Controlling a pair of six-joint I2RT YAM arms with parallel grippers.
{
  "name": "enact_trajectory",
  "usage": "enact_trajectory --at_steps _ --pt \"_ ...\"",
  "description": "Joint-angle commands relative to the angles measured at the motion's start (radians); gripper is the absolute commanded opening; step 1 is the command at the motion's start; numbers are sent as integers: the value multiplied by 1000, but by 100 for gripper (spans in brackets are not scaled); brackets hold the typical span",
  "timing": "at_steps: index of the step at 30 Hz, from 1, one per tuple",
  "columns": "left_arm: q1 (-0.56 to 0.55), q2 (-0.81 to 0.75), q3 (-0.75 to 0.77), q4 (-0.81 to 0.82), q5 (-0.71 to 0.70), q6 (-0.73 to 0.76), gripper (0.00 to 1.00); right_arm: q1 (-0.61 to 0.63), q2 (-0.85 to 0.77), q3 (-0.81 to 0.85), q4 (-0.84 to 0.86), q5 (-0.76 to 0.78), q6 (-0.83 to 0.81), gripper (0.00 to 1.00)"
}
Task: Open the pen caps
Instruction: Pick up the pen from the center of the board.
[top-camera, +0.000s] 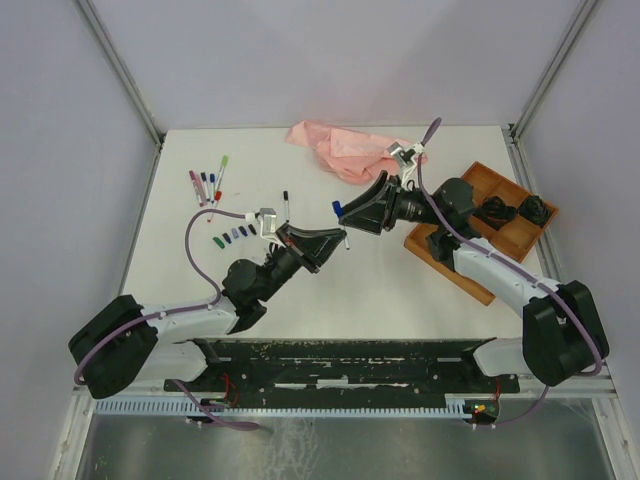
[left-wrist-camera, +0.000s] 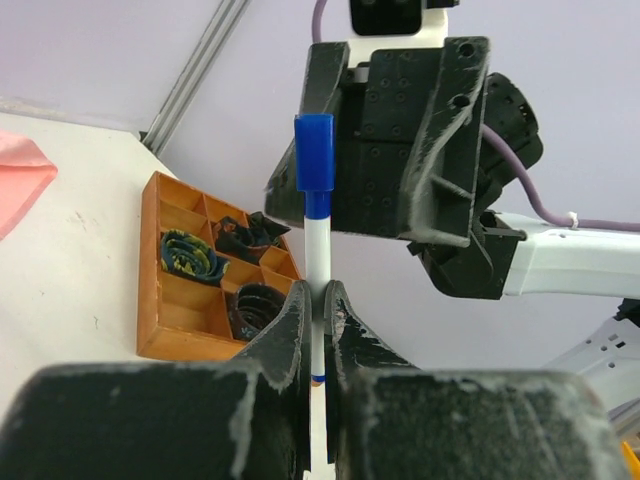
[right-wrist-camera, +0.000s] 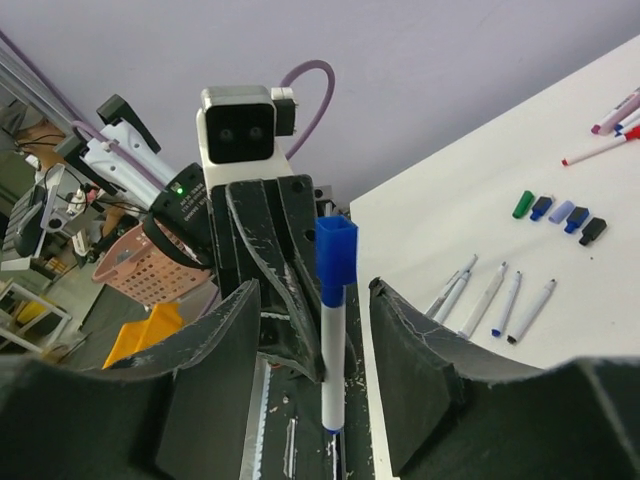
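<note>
Right now my left end effector (left-wrist-camera: 318, 300) pinches a white pen (left-wrist-camera: 318, 245); my right end effector (right-wrist-camera: 316, 290) stands spread around its blue cap (right-wrist-camera: 336, 250), apparently not touching.

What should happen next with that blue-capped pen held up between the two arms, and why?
Probably the right gripper should close on the blue cap: its jaws stand open on either side of it, while the left gripper is clamped on the white barrel.
</note>
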Motion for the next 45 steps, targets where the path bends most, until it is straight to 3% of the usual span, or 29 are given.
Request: enact_trajectory --at_steps 1,12,17,22,25,27,31,36,41,45 --pt "-10 -2 31 91 -14 -31 3 20 7 27 -22 4 -53 54" --pt "-13 7 36 98 -18 -42 3 45 9 48 -88 -8 -104 38" --pt "-14 7 38 93 -15 -46 3 47 8 55 -92 -18 -107 25" --pt "-13 5 31 91 -9 -53 3 46 8 62 -107 -22 -110 1" --pt "-13 1 25 88 -5 -54 3 46 6 65 -111 -25 -111 0" --pt "-13 -6 20 80 -2 -55 12 47 6 68 -114 -28 -114 0" --pt "-12 -50 6 0 -3 -52 46 45 0 78 -138 -43 -128 0" --pt "-12 -161 -14 -134 2 -1 69 45 -3 100 -210 -63 -168 0" --pt "19 -276 90 -447 40 68 77 46 -8 148 -388 -82 -288 0" --pt "77 -291 187 -618 75 33 78 54 -11 153 -414 -88 -315 0"
